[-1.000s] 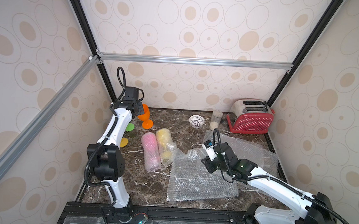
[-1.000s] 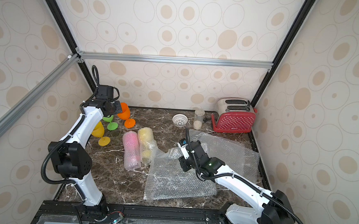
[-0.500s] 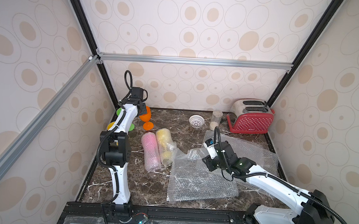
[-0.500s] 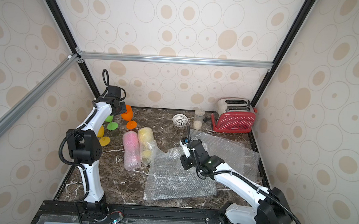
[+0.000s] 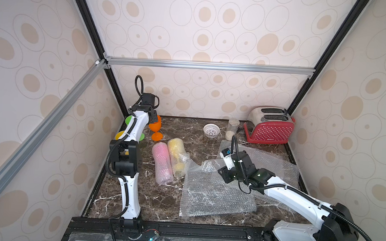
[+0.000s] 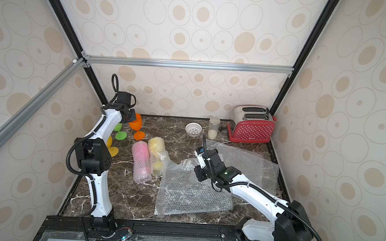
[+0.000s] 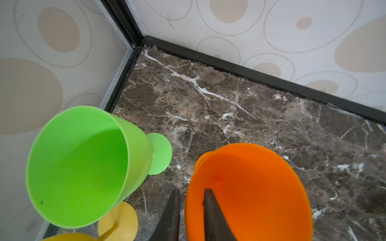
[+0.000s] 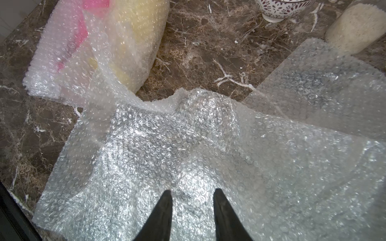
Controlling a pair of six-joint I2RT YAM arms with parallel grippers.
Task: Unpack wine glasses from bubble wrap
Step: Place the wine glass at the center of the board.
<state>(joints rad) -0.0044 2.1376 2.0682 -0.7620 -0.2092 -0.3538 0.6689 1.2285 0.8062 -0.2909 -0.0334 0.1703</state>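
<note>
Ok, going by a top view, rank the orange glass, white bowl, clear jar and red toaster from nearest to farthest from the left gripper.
1. orange glass, back left, at the left gripper.
2. white bowl, back middle.
3. clear jar, beside the bowl.
4. red toaster, back right corner.

Reaches the left arm (image 5: 138, 127) high and far back into the rear left corner, left gripper (image 7: 191, 189) pointing down, its two dark fingers a narrow gap apart. Stretches the right arm (image 5: 293, 197) low toward the middle, right gripper (image 8: 192, 190) tilted down, fingers clearly parted.
</note>
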